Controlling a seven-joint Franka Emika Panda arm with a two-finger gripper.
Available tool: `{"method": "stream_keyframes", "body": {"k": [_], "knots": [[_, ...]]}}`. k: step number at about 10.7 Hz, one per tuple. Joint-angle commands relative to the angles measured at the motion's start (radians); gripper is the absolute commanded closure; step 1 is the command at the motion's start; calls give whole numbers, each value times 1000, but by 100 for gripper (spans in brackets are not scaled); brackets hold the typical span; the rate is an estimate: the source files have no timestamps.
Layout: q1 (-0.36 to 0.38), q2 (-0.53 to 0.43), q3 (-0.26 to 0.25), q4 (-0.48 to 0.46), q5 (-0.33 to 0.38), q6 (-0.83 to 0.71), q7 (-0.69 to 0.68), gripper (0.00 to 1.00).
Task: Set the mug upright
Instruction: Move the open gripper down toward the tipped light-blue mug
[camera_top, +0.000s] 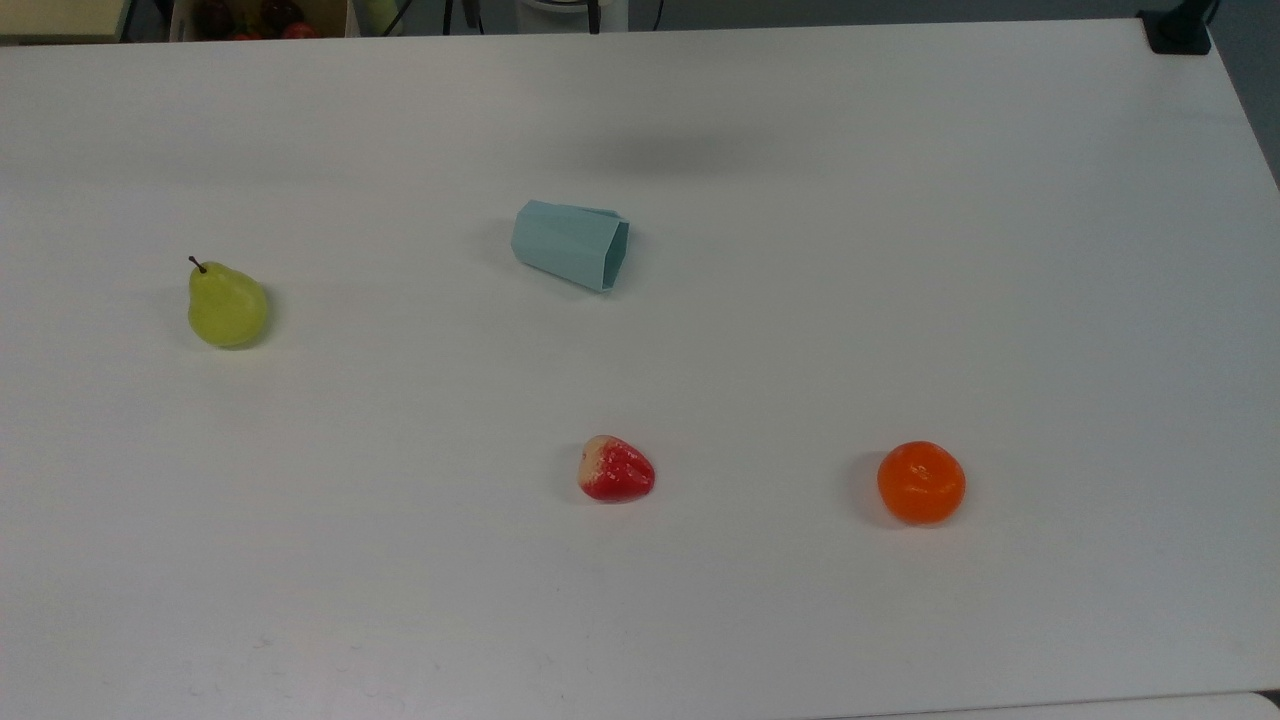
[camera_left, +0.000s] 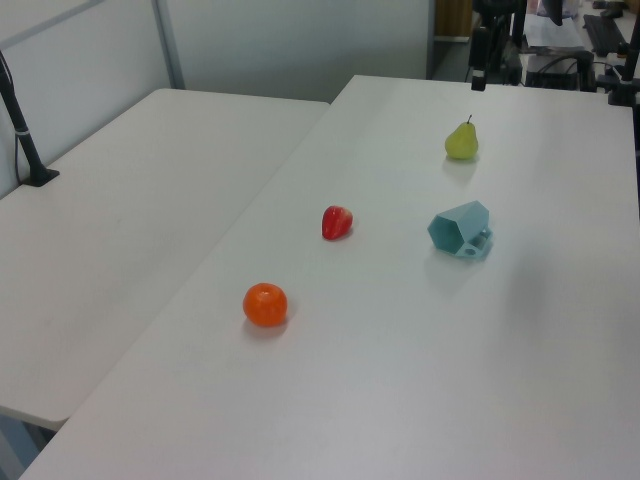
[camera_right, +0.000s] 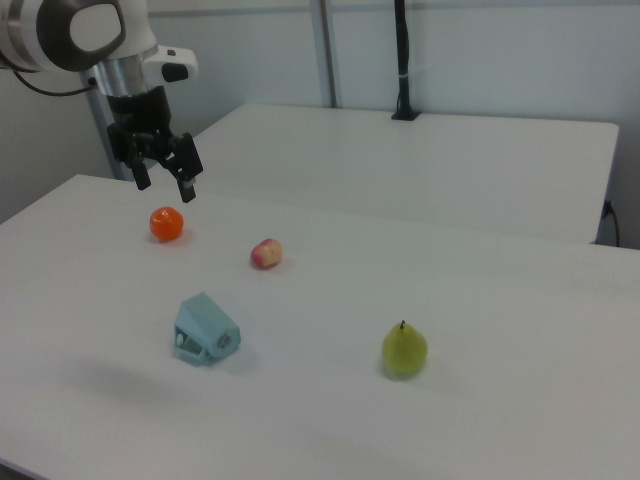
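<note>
— How are the jaws set, and where is the gripper?

— In the right view the gripper (camera_right: 164, 183) is seen hanging high above the white table (camera_right: 500, 330), its two fingers spread apart with nothing between them. The arm above it is cut off by the frame's upper left corner.

— And the mug?

— The pale teal mug (camera_top: 571, 244) is laid on its side near the table's middle, well apart from the gripper. In the top view its open mouth is turned to the top view's right. Its handle is hidden there, but is seen pressed against the table in the left view (camera_left: 462, 231) and the right view (camera_right: 205, 330).

— What else is laid out?

— A green pear (camera_top: 226, 305), a red strawberry (camera_top: 615, 469) and an orange (camera_top: 921, 482) are spaced well apart around it.
</note>
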Motion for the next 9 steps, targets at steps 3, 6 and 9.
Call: {"method": "stream_keyframes", "body": {"k": [3,6,9], "knots": [[13,-4,1,-26,9,3,-10,0],[28,33,24,-26,-19,4,1,0],[31,100,83,-26,-85,6,38,0]]}}
